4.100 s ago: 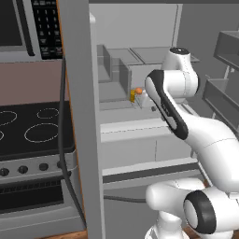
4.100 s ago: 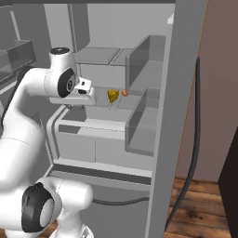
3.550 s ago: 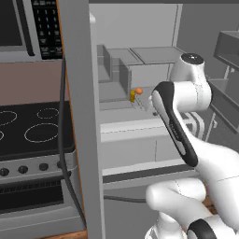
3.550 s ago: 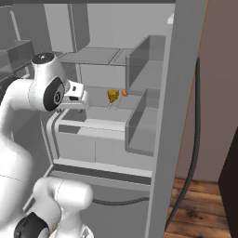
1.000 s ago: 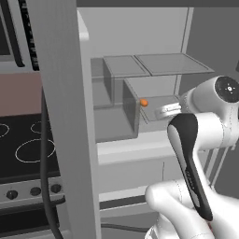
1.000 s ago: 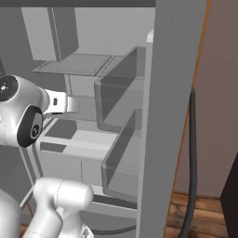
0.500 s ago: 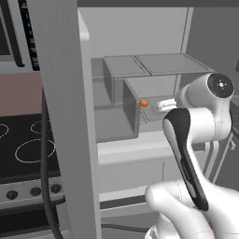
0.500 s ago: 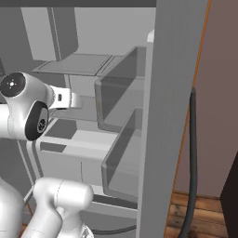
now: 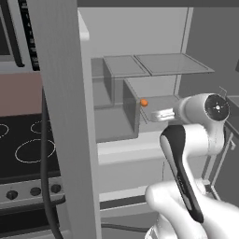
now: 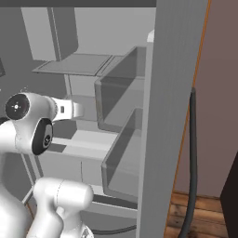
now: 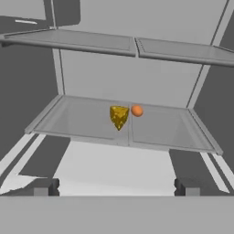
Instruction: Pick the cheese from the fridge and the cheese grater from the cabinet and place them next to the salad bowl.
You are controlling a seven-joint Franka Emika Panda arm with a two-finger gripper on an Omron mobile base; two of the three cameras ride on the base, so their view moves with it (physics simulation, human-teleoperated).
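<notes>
Reaching into the fridge [image 9: 140, 28] for the cheese [image 11: 119, 116], which sits mid glass shelf [image 11: 160, 130] beside an orange ball [image 11: 136, 110]; my hand [image 11: 116, 186], spread wide and empty, must advance straight to straddle it.

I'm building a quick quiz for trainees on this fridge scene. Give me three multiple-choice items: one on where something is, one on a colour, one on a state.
1. Where does the cheese sit?
A. on a glass shelf in the fridge
B. on the stove
C. on the floor

2. What colour is the small ball beside the cheese?
A. green
B. orange
C. blue

3. How does the gripper stand?
A. shut on the cheese
B. shut on the ball
C. open, holding nothing

Answers:
A, the hand view shows the wedge on the middle shelf.
B, it is orange in the hand view and the left base view.
C, the fingers stand wide apart, short of the shelf.
</notes>
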